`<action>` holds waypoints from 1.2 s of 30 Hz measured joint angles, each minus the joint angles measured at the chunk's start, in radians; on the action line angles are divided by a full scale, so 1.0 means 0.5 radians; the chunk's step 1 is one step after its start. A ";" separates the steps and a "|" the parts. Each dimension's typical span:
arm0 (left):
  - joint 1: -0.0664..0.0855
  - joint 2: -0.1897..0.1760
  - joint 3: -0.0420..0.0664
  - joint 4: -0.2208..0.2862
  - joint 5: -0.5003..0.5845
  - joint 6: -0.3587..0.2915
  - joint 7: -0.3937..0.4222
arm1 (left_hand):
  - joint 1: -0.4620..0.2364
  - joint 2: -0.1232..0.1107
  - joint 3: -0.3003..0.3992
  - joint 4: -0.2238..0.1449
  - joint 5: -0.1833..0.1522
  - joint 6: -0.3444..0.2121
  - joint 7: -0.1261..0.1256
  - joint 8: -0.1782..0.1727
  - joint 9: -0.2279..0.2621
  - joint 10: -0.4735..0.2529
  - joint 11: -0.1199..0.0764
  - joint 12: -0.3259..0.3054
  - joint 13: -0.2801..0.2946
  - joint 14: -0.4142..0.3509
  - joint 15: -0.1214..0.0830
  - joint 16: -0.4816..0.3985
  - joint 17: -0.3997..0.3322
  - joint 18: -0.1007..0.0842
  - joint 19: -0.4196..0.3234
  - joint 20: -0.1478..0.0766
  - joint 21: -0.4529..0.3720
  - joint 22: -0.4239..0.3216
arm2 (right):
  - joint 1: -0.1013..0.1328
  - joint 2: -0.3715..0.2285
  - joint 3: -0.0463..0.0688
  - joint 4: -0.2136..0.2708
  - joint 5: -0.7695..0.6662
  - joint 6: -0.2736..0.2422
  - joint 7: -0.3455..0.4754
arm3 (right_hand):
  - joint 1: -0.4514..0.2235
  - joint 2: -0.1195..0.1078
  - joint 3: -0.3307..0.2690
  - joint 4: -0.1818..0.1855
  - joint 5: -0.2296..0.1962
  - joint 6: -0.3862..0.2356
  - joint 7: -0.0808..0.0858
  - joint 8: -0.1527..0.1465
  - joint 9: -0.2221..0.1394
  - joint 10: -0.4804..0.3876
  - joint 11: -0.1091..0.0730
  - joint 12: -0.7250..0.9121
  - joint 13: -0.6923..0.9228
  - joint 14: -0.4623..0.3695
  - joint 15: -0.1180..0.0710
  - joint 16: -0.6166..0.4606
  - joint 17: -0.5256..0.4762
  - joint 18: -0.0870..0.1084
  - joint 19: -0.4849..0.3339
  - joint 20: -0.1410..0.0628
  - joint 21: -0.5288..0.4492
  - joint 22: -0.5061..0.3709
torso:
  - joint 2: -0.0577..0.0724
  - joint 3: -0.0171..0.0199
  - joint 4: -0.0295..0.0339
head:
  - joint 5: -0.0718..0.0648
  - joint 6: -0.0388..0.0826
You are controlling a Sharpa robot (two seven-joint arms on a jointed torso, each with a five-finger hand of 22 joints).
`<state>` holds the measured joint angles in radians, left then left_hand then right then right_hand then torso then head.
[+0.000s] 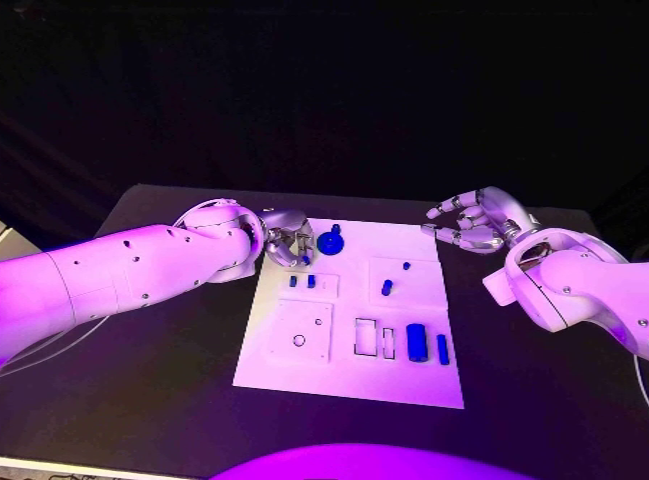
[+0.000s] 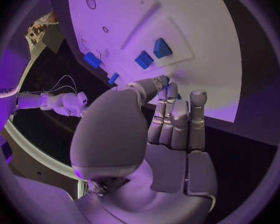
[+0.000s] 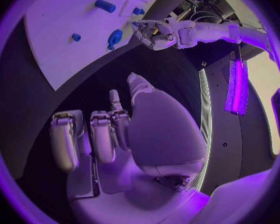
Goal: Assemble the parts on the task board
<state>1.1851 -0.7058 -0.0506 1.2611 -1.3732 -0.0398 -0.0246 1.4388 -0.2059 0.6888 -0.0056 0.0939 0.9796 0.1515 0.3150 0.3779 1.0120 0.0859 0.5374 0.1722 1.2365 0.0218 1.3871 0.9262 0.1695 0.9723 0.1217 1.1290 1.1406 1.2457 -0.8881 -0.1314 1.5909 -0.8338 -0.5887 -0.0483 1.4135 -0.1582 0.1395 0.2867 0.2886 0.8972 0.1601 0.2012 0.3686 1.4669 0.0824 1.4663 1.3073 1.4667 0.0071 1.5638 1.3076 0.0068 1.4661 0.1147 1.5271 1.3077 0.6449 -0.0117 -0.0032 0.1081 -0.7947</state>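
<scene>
on the counter: the black counter [image 1: 151, 380] carries the white task board [image 1: 411, 375] at its middle.
task board: a white plate with raised panels, rectangular slots and a round hole.
parts, far edge: a round blue part [image 1: 330, 241] lies near the board's far left corner, just beside the left hand.
parts, middle: two small blue parts [image 1: 301, 282] stand side by side on a raised panel; one small blue part [image 1: 388, 288] and a tiny blue part [image 1: 406, 266] sit on the neighbouring panel.
parts, near right: a wide blue part [image 1: 416, 342] and a slim blue part [image 1: 442, 348] lie beside the rectangular slots.
left hand: the left hand [image 1: 284, 240] hangs over the board's far left corner. its fingers [image 2: 177, 115] are curled, with the thumb bent across in front of them; a small blue part shows between the thumb and fingertips.
right hand: the right hand [image 1: 476, 220] sits off the board, past its far right corner, above the counter. its fingers [image 3: 104, 134] are curled and apart from one another, holding nothing.
contact: the left hand does not touch the round blue part; whether it touches the board cannot be told.
</scene>
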 measured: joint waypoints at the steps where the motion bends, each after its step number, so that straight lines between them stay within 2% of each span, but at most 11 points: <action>1: 0.000 0.000 0.000 0.000 0.000 0.006 -0.002 | 0.000 0.000 0.000 0.000 0.000 0.000 0.000 0.000 0.000 0.000 0.000 0.000 0.000 0.000 0.000 0.000 0.000 0.000 0.000 0.000 0.000 0.000 | 0.000 0.000 0.000 0.000 0.000 0.000 0.000 | 0.000 0.000 0.000 0.000 0.000 0.000 0.000 0.000 0.000 0.000 0.000 0.000 0.000 0.000 0.000 0.000 0.000 0.000 0.000 0.000 0.000 0.000 | 0.000 0.0000 0.000 | 0.000 0.000; 13: 0.003 0.019 0.003 -0.020 -0.004 0.048 -0.021 | -0.002 -0.002 0.000 0.000 -0.002 0.000 0.000 0.000 0.001 0.007 0.007 0.000 0.002 0.000 0.000 0.000 -0.006 0.000 0.000 0.000 0.000 -0.002 | 0.000 0.001 0.000 -0.001 -0.002 -0.001 0.000 | 0.000 0.000 0.000 0.000 0.000 0.000 0.000 0.000 0.000 0.000 0.000 0.000 0.000 0.000 0.000 0.000 0.000 0.000 0.000 0.000 0.000 0.000 | 0.001 0.0027 -0.002 | 0.004 -0.002; 36: 0.003 0.076 0.003 -0.073 -0.057 0.061 -0.040 | -0.018 -0.013 0.000 0.000 -0.002 0.000 0.000 -0.003 0.007 0.018 0.004 -0.020 0.001 0.000 0.000 0.000 -0.008 0.000 0.000 0.000 0.000 -0.003 | 0.000 0.005 0.000 -0.001 -0.004 -0.001 0.000 | 0.000 0.000 0.000 0.000 0.000 0.000 0.000 0.000 0.000 0.000 0.000 0.000 0.000 0.000 0.000 0.000 0.000 0.000 0.000 0.000 0.000 -0.001 | 0.001 0.0021 -0.002 | 0.007 0.002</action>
<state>1.1864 -0.6679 -0.0489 1.2246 -1.4017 -0.0091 -0.0447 1.4298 -0.2122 0.6886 -0.0056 0.0929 0.9794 0.1515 0.3135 0.3813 1.0211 0.0881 0.5274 0.1729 1.2364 0.0218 1.3871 0.9222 0.1695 0.9722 0.1217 1.1290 1.1390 1.2454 -0.8856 -0.1314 1.5906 -0.8360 -0.5890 -0.0485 1.4135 -0.1582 0.1395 0.2867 0.2886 0.8972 0.1601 0.2012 0.3686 1.4669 0.0823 1.4663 1.3073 1.4667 0.0071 1.5637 1.3075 0.0068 1.4661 0.1147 1.5271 1.3073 0.6453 -0.0106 -0.0042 0.1118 -0.7937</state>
